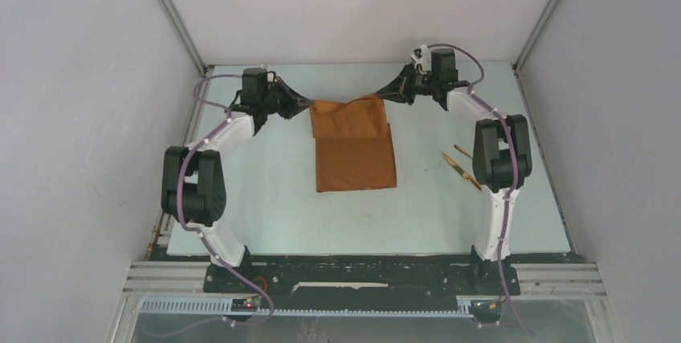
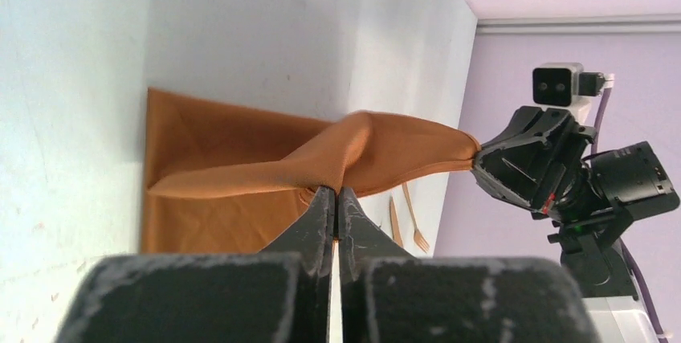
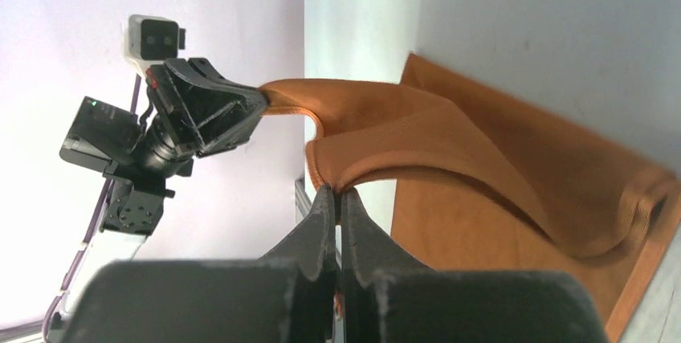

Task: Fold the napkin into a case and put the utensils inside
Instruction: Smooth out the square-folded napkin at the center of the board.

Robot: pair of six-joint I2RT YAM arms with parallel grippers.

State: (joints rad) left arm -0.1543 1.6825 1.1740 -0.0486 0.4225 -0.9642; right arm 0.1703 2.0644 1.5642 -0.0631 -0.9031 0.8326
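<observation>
I had the rust-orange napkin (image 1: 355,158) at frame centre on the table (image 1: 265,198), faintly shiny and partly folded over itself. Its top edge ran left to right, lifted and sagging. The left gripper (image 1: 305,104) pinched the upper-left corner and the right gripper (image 1: 389,95) the upper-right, fingers pressed tight on cloth. The golden utensils (image 1: 459,166) lay diagonally to its right, apart.
</observation>
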